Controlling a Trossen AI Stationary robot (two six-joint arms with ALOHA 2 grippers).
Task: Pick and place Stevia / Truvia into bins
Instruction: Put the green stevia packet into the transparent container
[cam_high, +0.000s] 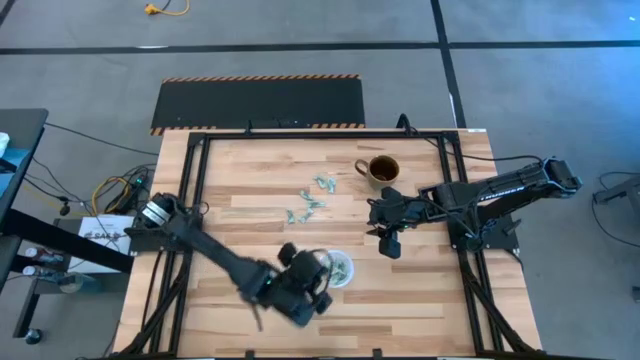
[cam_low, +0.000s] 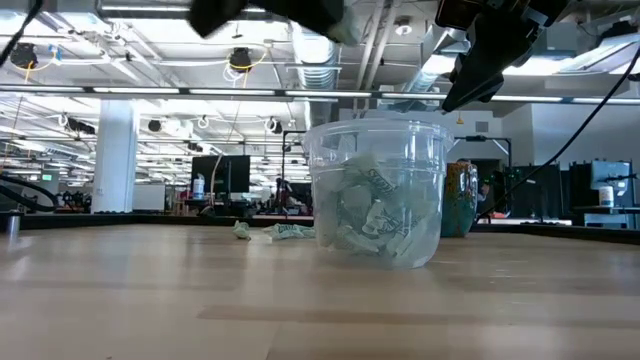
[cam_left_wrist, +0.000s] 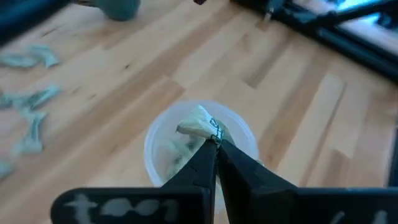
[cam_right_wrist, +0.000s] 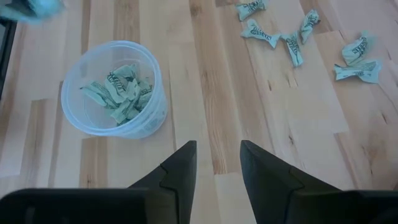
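A: From the high view, where is everything?
B: The clear cup (cam_high: 341, 268) stands near the front of the wooden bench (cam_high: 250, 180), with sachets already in it. The left gripper (cam_high: 312, 268) hangs right beside the cup's rim, its arm stretched diagonally from the left edge. The loose sachets (cam_high: 312, 200) lie scattered mid-bench, well apart from the cup, and a brown mug (cam_high: 382, 169) sits behind them. The right gripper (cam_high: 388, 246) hovers to the right of the cup.

A: What does the low view add?
B: The cup (cam_low: 376, 190) seen side-on, with crumpled packets heaped at its bottom, a few loose sachets (cam_low: 272, 231) on the bench behind it, and a large hall with ceiling pipes and monitors beyond. Both arms show only as dark shapes overhead.

A: And the left wrist view?
B: The left gripper (cam_left_wrist: 215, 144) has its fingers pressed together on one sachet (cam_left_wrist: 198, 122), held up just short of the cup's (cam_left_wrist: 152, 140) mouth.

A: The right wrist view?
B: The right gripper (cam_right_wrist: 218, 151) has its fingers standing apart with nothing between them, above bare bench planks, between the cup (cam_right_wrist: 112, 124) and the scattered sachets (cam_right_wrist: 292, 37).
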